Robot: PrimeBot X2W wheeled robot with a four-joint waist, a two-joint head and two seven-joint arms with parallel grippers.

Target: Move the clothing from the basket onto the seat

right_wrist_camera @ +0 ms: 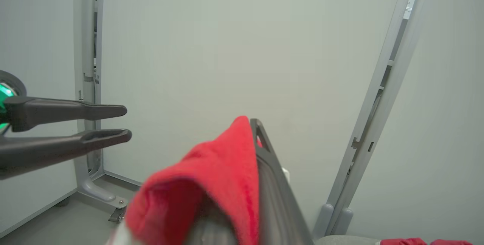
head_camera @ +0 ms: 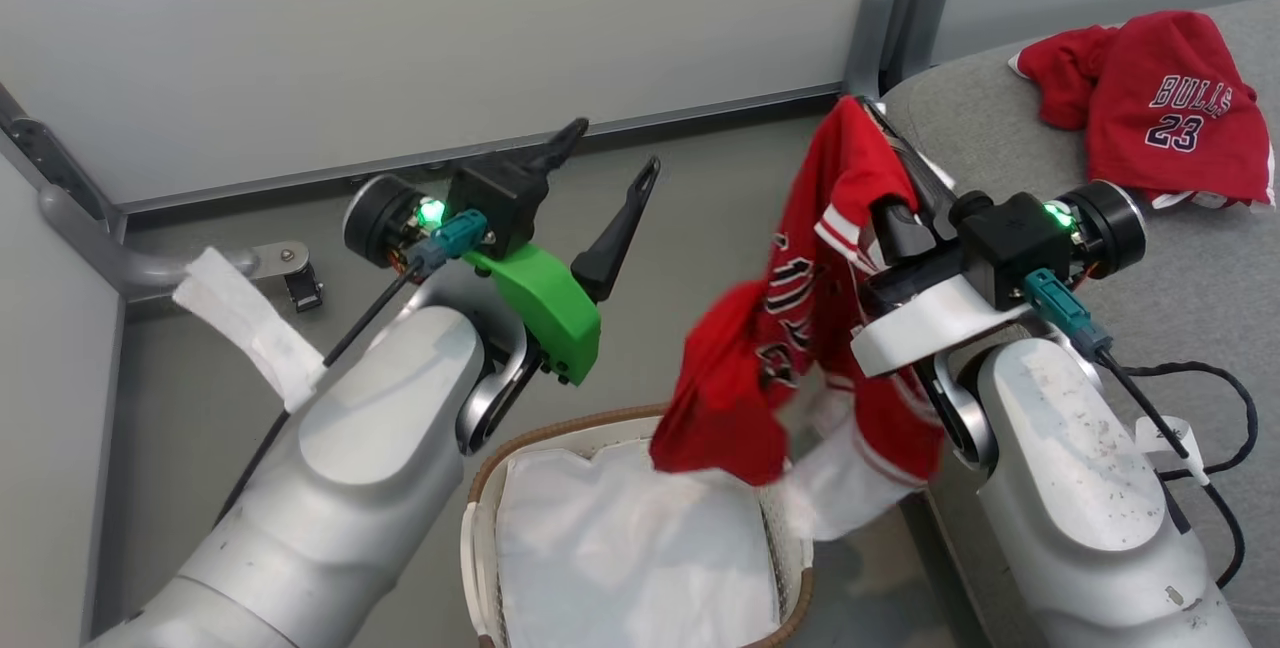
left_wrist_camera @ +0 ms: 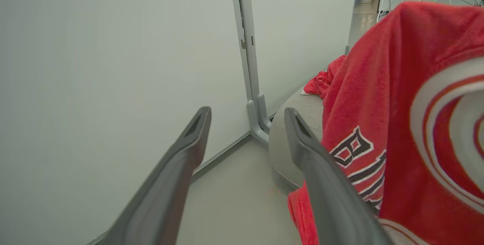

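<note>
Fingers of the right gripper (head_camera: 866, 116) clench a bright red, white-trimmed soft jersey (head_camera: 800, 328) dangling above the cream perforated plastic basket (head_camera: 475, 528). The left gripper (head_camera: 612, 150) is spread, empty. A second red jersey (head_camera: 1160, 108) lies far right on the light-grey fabric sofa (head_camera: 1000, 138).

Rounded silver-grey forearms (head_camera: 370, 428) are tipped with black wrist housings (head_camera: 500, 188) lit green, teal connectors (head_camera: 455, 236) with black cables (head_camera: 370, 313) and long dark fingers (head_camera: 615, 228), a green bracket (head_camera: 545, 303) being fitted on the left wrist and a white bracket (head_camera: 930, 323) on the right.
</note>
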